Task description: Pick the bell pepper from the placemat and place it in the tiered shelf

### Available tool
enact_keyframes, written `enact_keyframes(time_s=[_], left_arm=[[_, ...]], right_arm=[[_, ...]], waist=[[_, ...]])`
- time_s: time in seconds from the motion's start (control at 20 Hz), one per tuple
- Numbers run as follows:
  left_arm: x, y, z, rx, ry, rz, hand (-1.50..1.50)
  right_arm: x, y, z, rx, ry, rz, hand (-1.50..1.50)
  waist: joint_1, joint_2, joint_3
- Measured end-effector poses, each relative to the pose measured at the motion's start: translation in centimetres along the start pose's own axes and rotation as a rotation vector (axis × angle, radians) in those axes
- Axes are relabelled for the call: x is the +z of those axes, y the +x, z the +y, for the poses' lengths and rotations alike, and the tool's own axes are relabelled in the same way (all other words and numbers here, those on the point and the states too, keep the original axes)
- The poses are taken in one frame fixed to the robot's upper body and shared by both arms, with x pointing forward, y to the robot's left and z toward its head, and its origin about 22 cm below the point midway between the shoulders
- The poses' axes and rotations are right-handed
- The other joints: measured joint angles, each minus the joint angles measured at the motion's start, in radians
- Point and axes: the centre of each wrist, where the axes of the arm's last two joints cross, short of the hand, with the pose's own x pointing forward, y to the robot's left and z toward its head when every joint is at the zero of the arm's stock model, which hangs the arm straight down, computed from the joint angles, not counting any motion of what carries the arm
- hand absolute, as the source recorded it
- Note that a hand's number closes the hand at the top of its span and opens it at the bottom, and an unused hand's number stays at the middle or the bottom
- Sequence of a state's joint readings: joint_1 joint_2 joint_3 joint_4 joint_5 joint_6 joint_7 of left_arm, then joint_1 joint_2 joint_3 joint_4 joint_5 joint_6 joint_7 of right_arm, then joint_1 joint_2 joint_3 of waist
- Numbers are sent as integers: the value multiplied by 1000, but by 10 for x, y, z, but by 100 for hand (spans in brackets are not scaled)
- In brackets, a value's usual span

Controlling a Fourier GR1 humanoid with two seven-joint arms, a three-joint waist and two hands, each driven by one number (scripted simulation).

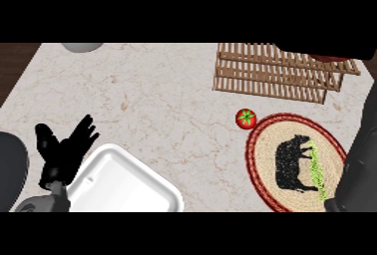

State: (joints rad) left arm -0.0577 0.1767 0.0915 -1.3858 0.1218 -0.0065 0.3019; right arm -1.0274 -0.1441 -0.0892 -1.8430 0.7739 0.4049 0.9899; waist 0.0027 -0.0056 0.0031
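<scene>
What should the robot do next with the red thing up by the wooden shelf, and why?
Probably lower the right hand a little toward the tiered shelf. A dark red bit, likely the bell pepper, peeks from under that hand right over the shelf, and the placemat has no pepper on it.

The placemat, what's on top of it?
The placemat shows a black cow picture with a green strip beside it. No bell pepper shows on it. The right forearm covers its right edge. A tomato sits just beside it.
</scene>
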Motion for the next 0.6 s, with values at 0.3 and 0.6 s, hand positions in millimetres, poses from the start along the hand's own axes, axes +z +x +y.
enact_keyframes(time_s=[0.3, 0.6], left_arm=[[0, 3, -4, -4, -6, -3, 0], [-3, 3, 0, -7, -11, -5, 0]], right_arm=[[-46, 1, -32, 21, -22, 50, 150], [-88, -18, -43, 56, 24, 93, 150]], waist=[[6, 4, -1], [9, 6, -1]])
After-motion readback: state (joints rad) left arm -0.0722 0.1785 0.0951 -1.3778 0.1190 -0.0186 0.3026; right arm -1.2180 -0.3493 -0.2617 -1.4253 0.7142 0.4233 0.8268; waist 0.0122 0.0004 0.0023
